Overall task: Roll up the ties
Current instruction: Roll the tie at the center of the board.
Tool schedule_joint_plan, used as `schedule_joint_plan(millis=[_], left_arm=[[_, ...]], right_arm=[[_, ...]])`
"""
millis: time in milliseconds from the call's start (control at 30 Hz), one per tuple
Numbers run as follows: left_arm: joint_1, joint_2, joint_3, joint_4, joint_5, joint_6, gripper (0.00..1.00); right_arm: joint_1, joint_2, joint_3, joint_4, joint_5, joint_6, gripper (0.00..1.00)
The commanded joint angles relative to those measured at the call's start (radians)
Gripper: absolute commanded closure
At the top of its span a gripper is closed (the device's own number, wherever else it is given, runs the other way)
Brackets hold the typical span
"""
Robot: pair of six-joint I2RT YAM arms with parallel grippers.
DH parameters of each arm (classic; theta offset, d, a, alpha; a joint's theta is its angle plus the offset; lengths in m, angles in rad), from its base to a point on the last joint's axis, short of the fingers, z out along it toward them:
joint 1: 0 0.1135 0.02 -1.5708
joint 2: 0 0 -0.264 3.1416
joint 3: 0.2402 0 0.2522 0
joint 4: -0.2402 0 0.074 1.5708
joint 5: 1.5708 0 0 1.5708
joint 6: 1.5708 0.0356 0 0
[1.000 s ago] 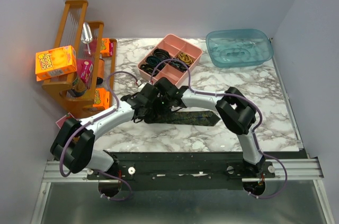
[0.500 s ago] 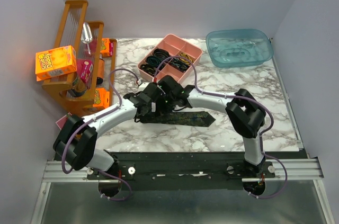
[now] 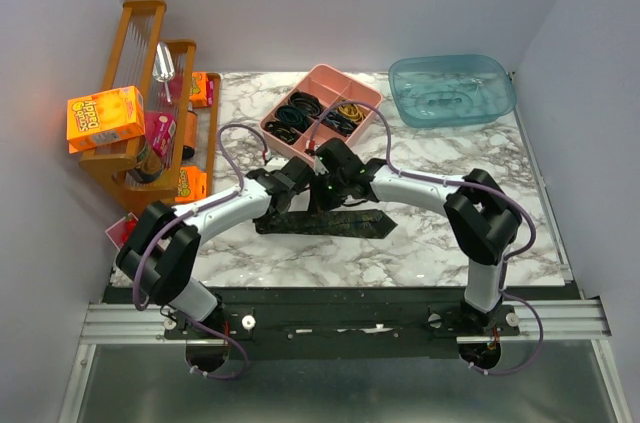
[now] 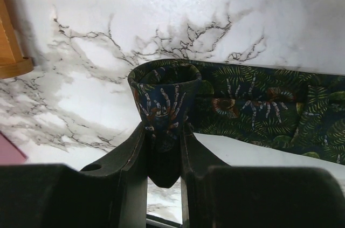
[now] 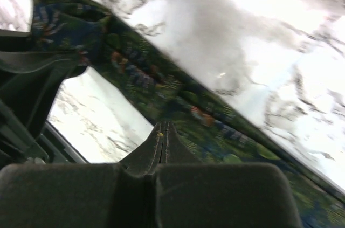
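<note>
Now both grippers have moved apart, and the tie (image 3: pixel 350 224), flat on the table (image 3: pixel 430 253), has slid left, its tail about as long as before. My left gripper (image 4: pixel 161 131) clamps tight on its rolled end. The right gripper (image 5: pixel 161 131) is pressed closed at the fabric's edge. Only the wrist views show this; overhead, the arms hide it.

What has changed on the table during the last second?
The left tool moved left and the right tool moved right. The tie's pointed end slid left, but about as much lies flat. The left tool still grips the rolled end. Pink tray, blue tub, wooden rack stayed.
</note>
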Motion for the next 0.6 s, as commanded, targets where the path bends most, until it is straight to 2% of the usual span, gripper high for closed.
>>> schedule_joint_plan(millis=[0,567], left_arm=[[-0.028,0.038,0.042,-0.061,-0.091,-0.009,1.00],[-0.152,0.189,0.141,-0.112,-0.126,-0.035,0.98]], right_arm=[[-0.035,-0.042,-0.037,0.011,0.038,-0.014,0.99],[-0.075,-0.041,-0.074,0.022,0.033,-0.020,0.99]])
